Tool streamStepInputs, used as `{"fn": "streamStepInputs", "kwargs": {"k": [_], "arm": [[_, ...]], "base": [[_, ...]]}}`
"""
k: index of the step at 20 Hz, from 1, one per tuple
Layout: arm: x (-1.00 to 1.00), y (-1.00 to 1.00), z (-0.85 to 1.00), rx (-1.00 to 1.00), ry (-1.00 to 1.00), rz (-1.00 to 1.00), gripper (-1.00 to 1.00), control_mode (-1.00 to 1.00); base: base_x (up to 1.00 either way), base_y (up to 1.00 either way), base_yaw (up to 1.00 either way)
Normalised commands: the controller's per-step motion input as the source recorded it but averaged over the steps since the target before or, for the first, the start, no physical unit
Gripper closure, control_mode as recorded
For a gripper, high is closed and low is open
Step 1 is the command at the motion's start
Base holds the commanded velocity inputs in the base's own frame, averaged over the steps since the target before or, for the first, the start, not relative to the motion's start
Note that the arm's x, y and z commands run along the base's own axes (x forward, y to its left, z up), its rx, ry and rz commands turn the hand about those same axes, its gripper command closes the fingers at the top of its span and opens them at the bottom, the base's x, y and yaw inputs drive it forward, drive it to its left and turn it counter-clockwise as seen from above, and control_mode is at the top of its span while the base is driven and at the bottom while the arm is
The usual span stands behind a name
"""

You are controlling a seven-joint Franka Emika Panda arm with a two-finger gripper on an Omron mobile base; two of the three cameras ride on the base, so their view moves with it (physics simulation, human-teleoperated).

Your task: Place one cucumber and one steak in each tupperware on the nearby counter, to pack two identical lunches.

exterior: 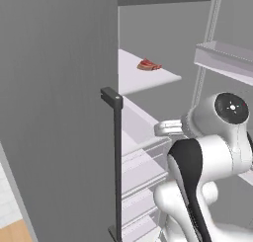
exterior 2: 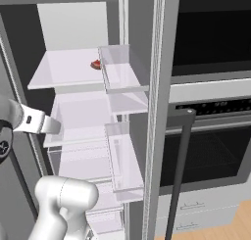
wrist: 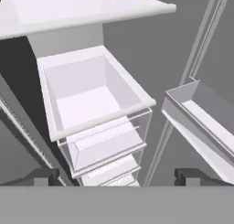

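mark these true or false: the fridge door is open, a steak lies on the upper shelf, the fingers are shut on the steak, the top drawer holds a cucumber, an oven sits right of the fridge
1. The fridge door is open. True: the door with its bins stands swung out.
2. A steak lies on the upper shelf. True: the red steak rests on the upper shelf.
3. The fingers are shut on the steak. False: the fingers stand wide apart with nothing between them, well below the steak.
4. The top drawer holds a cucumber. False: the top drawer shows nothing inside.
5. An oven sits right of the fridge. True: the oven is there in the right base view.
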Motion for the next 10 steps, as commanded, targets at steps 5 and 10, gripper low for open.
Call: {"fn": "streamStepInputs", "kwargs": {"k": [5,10], "arm": [[0.04,0.22,0.3,0.16,0.01,-0.37,-1.0,-1.0],[0.25,0.06,0.23,0.14,0.08,-0.11,-1.0,-1.0]], "base": [[0.0,0.0,0.0],[0.0,0.0,0.0]]}}
